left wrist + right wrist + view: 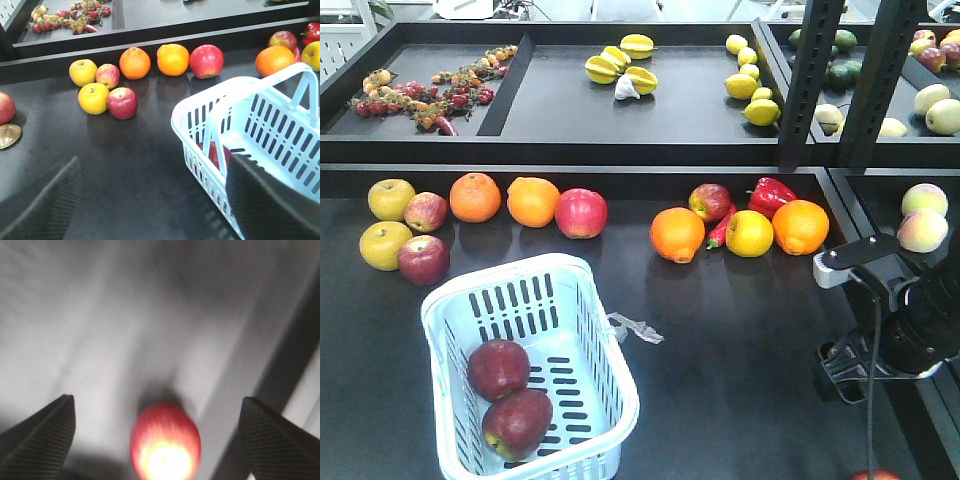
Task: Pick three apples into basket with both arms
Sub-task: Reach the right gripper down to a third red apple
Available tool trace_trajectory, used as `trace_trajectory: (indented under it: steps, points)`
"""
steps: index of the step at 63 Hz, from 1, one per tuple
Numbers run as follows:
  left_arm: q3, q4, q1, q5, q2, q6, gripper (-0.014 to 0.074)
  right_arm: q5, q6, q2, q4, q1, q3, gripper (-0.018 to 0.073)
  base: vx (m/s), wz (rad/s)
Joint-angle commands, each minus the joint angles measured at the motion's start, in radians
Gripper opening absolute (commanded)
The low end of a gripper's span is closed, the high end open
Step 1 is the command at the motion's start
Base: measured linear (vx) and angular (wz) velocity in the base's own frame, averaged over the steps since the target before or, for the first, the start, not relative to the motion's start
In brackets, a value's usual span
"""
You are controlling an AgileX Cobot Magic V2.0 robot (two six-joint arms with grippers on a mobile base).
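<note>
Blurred between the right arm's spread black jaws (157,440), a firm, smooth, round red apple with yellowish blush (165,442) is awaiting a grip across its widest part, while the left arm's jaws (155,200) are hanging spread beside the white slotted plastic basket (280,135).

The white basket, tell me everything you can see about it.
The basket is a white rectangular plastic shopping basket with slotted walls and floor, standing upright on the dark table, turned at an angle. Its hoop handle stands raised in the left wrist view. A crumpled clear plastic scrap hangs off one side onto the table. Two dark red apples lie inside, touching each other. No gripper touches it.
</note>
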Motion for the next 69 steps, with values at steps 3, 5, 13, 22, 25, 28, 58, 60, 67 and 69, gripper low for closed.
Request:
trace_trajectory:
  steps: [3, 5, 13, 22, 25, 28, 58, 60, 67, 69]
  points:
    - [-0.023, 0.013, -0.002, -0.062, 0.006, -0.01, 0.0569, 0.005, 0.006, -0.034, -0.014, -0.007, -0.02, 0.0617, 0.0, 0.0]
    - [-0.023, 0.013, -0.002, -0.062, 0.006, -0.01, 0.0569, 0.005, 0.007, -0.033, -0.024, -0.007, -0.02, 0.0615, 0.0, 0.0]
    - [-0.023, 0.013, -0.002, -0.062, 0.006, -0.01, 0.0569, -0.037, 0.008, -0.03, -0.047, -0.007, 0.043, 0.0613, 0.0, 0.0]
    - [-0.023, 0.013, -0.002, -0.062, 0.006, -0.01, 0.0569, -0.143, 0.012, -0.03, -0.05, -0.007, 0.151, 0.0613, 0.0, 0.0]
    - [-0.023, 0.013, -0.002, -0.062, 0.006, -0.01, 0.0569, -0.165, 0.015, -0.03, -0.05, -0.007, 0.172, 0.0613, 0.0, 0.0]
    - [-0.023, 0.013, -0.002, -0.062, 0.006, -0.01, 0.0569, -0.185, 0.015, -0.03, -0.05, -0.007, 0.189, 0.0613, 0.0, 0.0]
    - [-0.023, 0.013, -0.002, -0.062, 0.006, -0.01, 0.0569, -0.16, 0.015, 0.093, -0.087, -0.007, 0.201, 0.0606, 0.0, 0.0]
    - [-0.023, 0.013, -0.002, -0.062, 0.006, -0.01, 0.0569, -0.155, 0.018, 0.11, -0.095, -0.007, 0.201, 0.0605, 0.0, 0.0]
    - [-0.023, 0.013, -0.002, -0.062, 0.006, -0.01, 0.0569, -0.139, 0.05, 0.155, -0.128, -0.007, 0.201, 0.0602, 0.0, 0.0]
    - [-0.023, 0.013, -0.002, -0.062, 0.006, -0.01, 0.0569, -0.139, 0.061, 0.166, -0.138, -0.007, 0.201, 0.0602, 0.0, 0.0]
